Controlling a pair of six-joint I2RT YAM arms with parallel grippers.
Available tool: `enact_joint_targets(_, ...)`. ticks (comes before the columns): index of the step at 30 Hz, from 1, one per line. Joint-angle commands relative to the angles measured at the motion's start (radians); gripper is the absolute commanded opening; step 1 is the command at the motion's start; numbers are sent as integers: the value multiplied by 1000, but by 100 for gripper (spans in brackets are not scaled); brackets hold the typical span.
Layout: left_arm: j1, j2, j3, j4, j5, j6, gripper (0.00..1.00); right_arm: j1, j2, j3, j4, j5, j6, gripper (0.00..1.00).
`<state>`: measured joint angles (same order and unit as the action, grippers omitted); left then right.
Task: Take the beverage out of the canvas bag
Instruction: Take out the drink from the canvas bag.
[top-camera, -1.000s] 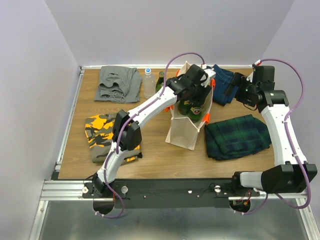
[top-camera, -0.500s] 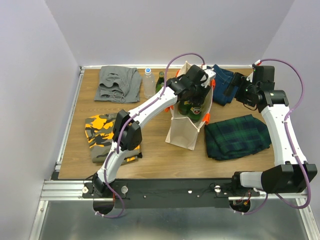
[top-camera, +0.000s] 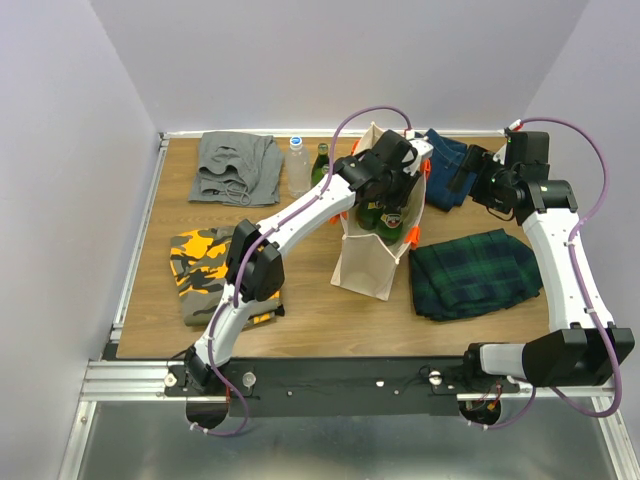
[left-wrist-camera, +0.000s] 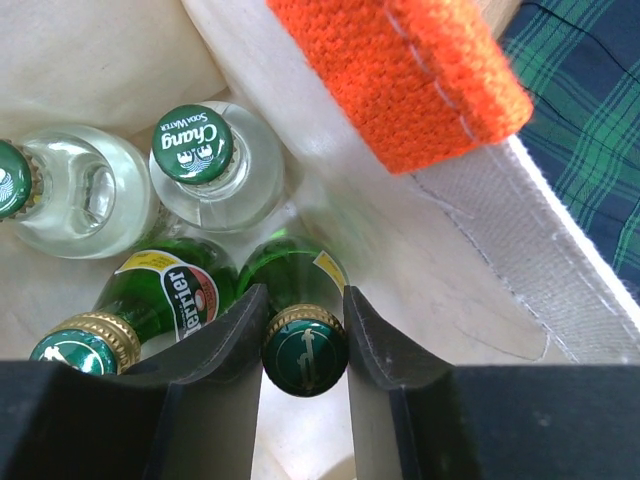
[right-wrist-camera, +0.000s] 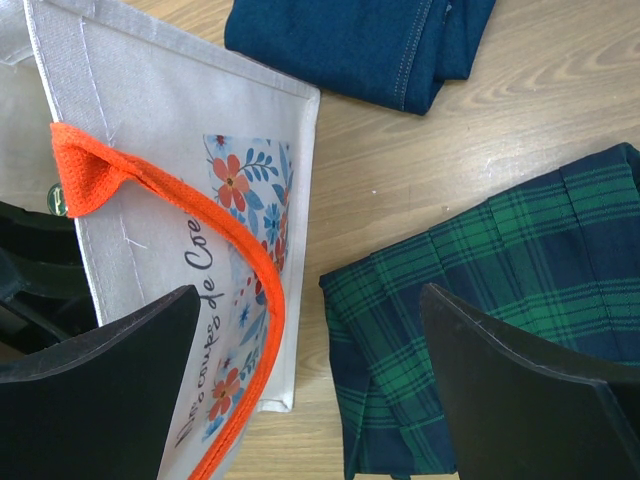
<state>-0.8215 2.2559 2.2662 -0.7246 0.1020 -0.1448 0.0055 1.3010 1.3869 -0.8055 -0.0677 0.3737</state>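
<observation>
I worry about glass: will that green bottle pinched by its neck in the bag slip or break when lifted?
Probably rigid and heavy: the green bottle looks like capped glass. It might slip, since the left gripper pinches only its smooth narrow neck. Packed beside the Perrier bottle, it may clink leaving the canvas bag.

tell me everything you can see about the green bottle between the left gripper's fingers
The green bottle stands upright inside the canvas bag, near its side wall. It looks like dark green glass, with a green cap bearing a pale emblem, a gold band below it and a yellow label edge on the shoulder. The left gripper is shut on its neck, one finger each side. A Perrier bottle stands close beside it.
</observation>
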Motion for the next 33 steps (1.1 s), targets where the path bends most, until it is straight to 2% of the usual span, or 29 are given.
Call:
enact_joint_targets(1, 1, 13, 1, 5, -10, 2, 32, -2, 4, 9, -4, 14, -7, 100)
enact_joint_targets(4, 1, 14, 1, 2, -12, 2, 27, -2, 6, 11, -6, 16, -9, 100)
enact_joint_targets(6, 1, 13, -2, 1, -12, 2, 27, -2, 6, 11, -6, 14, -9, 100)
enact_joint_targets(7, 1, 11, -5, 1, -13, 2, 29, -2, 7, 12, -4, 14, -9, 100)
enact_joint_targets(9, 1, 11, -7, 1, -13, 4, 40, -1, 11, 14, -4, 11, -9, 100)
enact_joint_targets(12, 1, 10, -7, -1, -18, 4, 47, -1, 9, 14, -4, 11, -9, 100)
enact_joint_targets(17, 1, 8, -8, -1, -19, 4, 50, -2, 7, 14, -6, 9, -7, 100)
enact_joint_targets(26, 1, 8, -20, -2, -22, 5, 50, -1, 4, 12, -8, 9, -9, 100)
enact_joint_targets(29, 1, 4, -27, -2, -24, 4, 45, -1, 6, 11, -9, 8, -9, 100)
enact_joint_targets(33, 1, 2, -27, 2, -24, 5, 45, -2, 3, 9, -8, 8, -9, 100)
